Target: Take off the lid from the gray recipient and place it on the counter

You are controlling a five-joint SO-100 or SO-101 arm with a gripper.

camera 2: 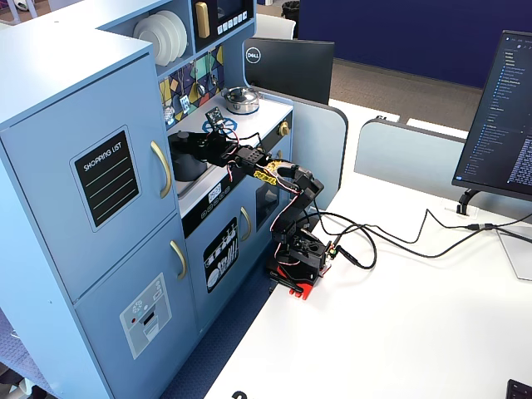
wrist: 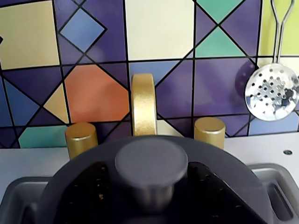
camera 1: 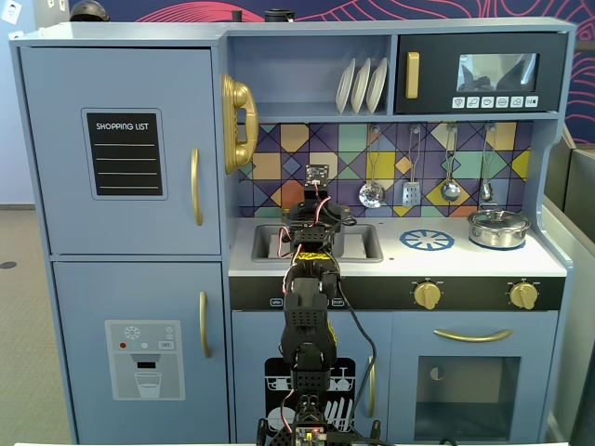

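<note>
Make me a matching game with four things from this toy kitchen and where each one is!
Things:
1. lid
2. shiny silver pot
3. white plates
4. slotted spoon

Places:
A. standing on the shelf beside the microwave
B. close below the wrist camera, in front of the gold faucet
C. hanging against the colourful tile wall
D. on the counter, right of the blue burner ring in a fixed view

Pairs: 1-B, 2-D, 3-A, 4-C
</note>
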